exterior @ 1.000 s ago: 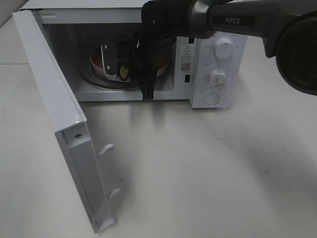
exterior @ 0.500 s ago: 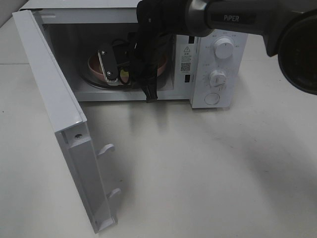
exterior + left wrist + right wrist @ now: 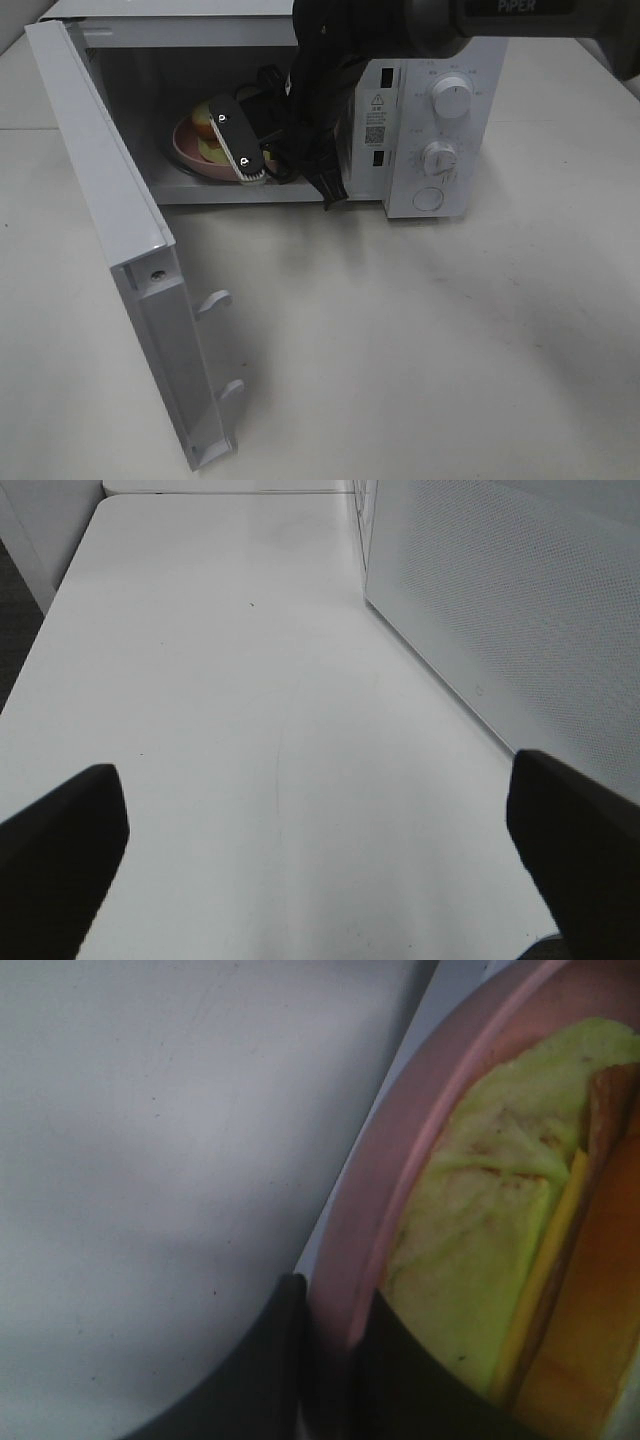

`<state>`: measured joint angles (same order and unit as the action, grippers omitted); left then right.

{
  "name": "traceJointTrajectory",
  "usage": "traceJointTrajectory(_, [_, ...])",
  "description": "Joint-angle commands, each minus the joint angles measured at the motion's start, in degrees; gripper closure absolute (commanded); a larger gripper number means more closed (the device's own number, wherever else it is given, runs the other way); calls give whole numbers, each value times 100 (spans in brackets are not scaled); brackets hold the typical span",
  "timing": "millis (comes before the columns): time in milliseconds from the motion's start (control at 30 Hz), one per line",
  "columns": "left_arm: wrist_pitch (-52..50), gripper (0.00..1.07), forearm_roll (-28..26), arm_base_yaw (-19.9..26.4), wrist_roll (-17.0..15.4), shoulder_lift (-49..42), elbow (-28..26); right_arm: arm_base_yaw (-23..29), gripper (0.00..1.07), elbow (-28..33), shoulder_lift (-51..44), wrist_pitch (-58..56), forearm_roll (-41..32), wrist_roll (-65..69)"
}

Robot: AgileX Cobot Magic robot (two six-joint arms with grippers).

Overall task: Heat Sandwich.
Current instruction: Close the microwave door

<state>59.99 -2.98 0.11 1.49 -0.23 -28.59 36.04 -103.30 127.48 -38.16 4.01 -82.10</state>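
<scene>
The sandwich lies on a round pink plate inside the open microwave. In the right wrist view the sandwich shows green lettuce, a yellow layer and brown bread. My right gripper reaches into the cavity and is shut on the plate's near rim; its dark fingers pinch the rim. The plate looks tilted. My left gripper is open and empty over the bare white table, next to the microwave's door panel.
The microwave door stands wide open toward the front left, with two latch hooks on its edge. The control panel with two knobs is right of the cavity. The right arm spans the top of the view.
The right gripper has shifted right and toward the cavity's front with the plate rim in it. The plate now sits left of the gripper and the sandwich shows on it.
</scene>
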Motion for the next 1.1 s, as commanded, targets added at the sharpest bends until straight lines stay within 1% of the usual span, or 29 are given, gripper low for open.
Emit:
traceJointTrajectory(33, [-57,9,-6,-23,11,-160,34,29,107,286,-372,407,-52,-367])
traceJointTrajectory(100, [-57,9,-6,-23,11,-160,34,29,107,527,-561,424,-74,-630])
traceJointTrajectory(133, [-57,9,-6,-23,11,-160,34,29,107,527,-561,424,-74,-630])
traceJointTrajectory(233, [-57,9,-6,-23,11,-160,34,29,107,814,-768,424,-246,-922])
traceJointTrajectory(333, [-57,9,-6,-23,11,-160,34,29,107,951,-848,430,-332,-1083])
traceJointTrajectory(400, [-57,9,-6,-23,11,-160,34,29,107,1238,-1020,533,-338,-1283])
traceJointTrajectory(467, [-57,9,-6,-23,11,-160,34,29,107,1312,-1083,573,-338,-1306])
traceJointTrajectory(567, [-57,9,-6,-23,11,-160,34,29,107,1650,-1312,722,-338,-1335])
traceJointTrajectory(633, [-57,9,-6,-23,11,-160,34,29,107,1736,-1369,728,-338,-1335])
traceJointTrajectory(733, [-57,9,-6,-23,11,-160,34,29,107,2108,-1656,877,-344,-1358])
traceJointTrajectory(800, [-57,9,-6,-23,11,-160,34,29,107,2189,-1707,888,-344,-1358])
traceJointTrajectory(900, [-57,9,-6,-23,11,-160,34,29,107,2595,-2023,1008,-533,-1415])
traceJointTrajectory(933, [-57,9,-6,-23,11,-160,34,29,107,2595,-2023,1008,-533,-1415])
traceJointTrajectory(1067, [-57,9,-6,-23,11,-160,34,29,107,3105,-2406,1123,-642,-1530])
traceJointTrajectory(1100, [-57,9,-6,-23,11,-160,34,29,107,3105,-2406,1123,-642,-1530])
